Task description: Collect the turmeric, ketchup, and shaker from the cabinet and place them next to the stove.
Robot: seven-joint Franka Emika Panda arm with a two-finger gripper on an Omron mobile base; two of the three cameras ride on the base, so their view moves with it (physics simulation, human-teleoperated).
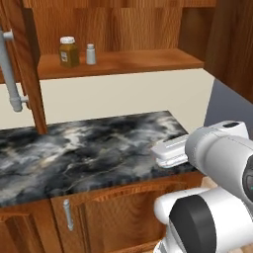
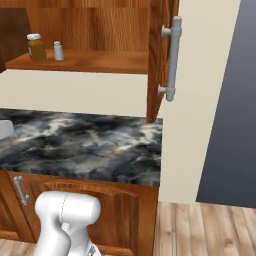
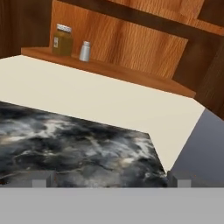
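— Closest to the camera, what was it?
— White arm of the robot (image 1: 217, 163), rising at the lower right of the left base view, above the dark marble counter (image 1: 84, 153).
— And the gripper?
— Its two finger tips (image 3: 40, 180) stood at the far sides of the hand view, spread wide apart, with nothing between them. They were over the counter.
— Where were the things of the task?
— Up on the shelf of the open cabinet (image 1: 123, 62). The turmeric (image 1: 68, 51), an amber jar with white lid, stood upright near the left end. The shaker (image 1: 91, 54) stood just beside it, on its right, not touching.
— The ketchup?
— I could not find it.
— The door?
— Open, with the long grey handle (image 2: 172, 57) on it
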